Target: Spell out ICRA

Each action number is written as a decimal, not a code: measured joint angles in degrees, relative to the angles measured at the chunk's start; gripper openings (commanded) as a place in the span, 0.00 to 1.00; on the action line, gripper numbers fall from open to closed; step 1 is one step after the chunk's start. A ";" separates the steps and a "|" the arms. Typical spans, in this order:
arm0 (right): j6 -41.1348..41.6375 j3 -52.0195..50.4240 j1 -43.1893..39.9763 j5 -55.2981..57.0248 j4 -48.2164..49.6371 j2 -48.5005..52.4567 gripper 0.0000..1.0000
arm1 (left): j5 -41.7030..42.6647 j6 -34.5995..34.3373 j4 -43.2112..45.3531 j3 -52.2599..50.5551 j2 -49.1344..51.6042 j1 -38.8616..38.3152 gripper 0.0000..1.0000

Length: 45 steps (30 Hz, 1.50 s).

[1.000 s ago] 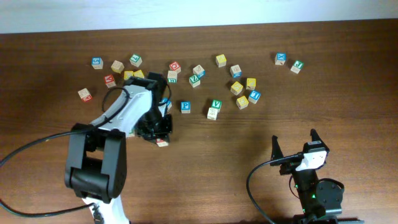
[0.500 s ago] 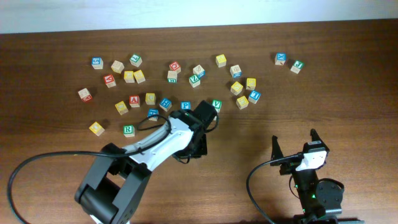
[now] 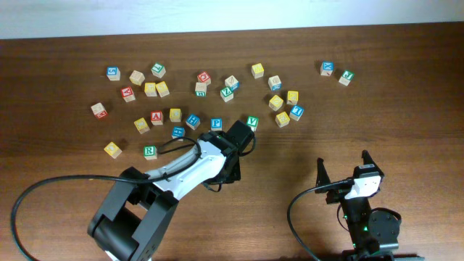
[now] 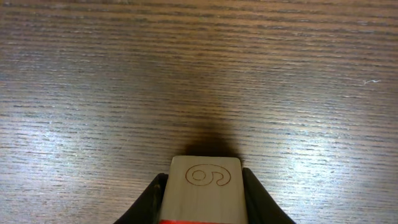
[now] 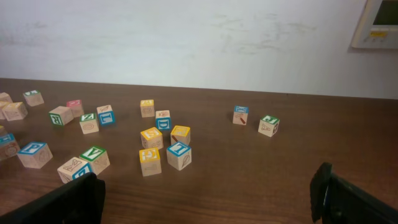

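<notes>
our left arm point(image 3: 185, 168) has a white shell along its middle, with boxy black joints at both ends. a thin black left cable point(image 3: 22, 210) loops out from its base. our right arm point(image 3: 368, 225) is a black body with a white block on top and a small green light, and it has its own looped black right cable point(image 3: 293, 210). the left claw point(image 4: 204, 198) and right claw point(image 3: 342, 165) both have matte black fingers.

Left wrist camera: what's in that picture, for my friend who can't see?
A small wooden cube with a 6 or 9 carved on top is squeezed between the left gripper's two black fingers. Brown wood-grain table fills the rest.
</notes>
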 measured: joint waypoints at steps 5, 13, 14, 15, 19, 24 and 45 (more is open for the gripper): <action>0.00 0.00 0.00 -0.02 0.00 0.00 0.98 | -0.02 0.92 0.02 0.00 0.00 0.00 0.51; -0.04 0.00 0.00 0.00 0.00 0.00 0.98 | -0.04 2.36 -0.57 0.61 0.00 0.15 0.96; -0.04 0.00 0.00 0.00 0.00 0.00 0.98 | -0.02 2.40 -1.90 1.92 0.00 0.37 0.97; 0.00 0.02 -0.02 0.00 0.00 0.02 0.98 | -0.02 2.54 -3.13 3.08 0.00 0.74 0.98; 0.00 0.02 0.00 0.00 0.00 -0.07 0.98 | -0.04 4.57 -13.35 17.66 -0.70 5.55 0.99; 0.02 0.00 0.00 0.00 0.00 -0.04 0.98 | 0.00 6.29 -23.96 33.22 -4.42 8.83 0.99; 0.00 0.00 0.00 0.00 0.00 -0.04 0.98 | -0.26 6.69 -30.75 34.25 -13.14 39.52 0.99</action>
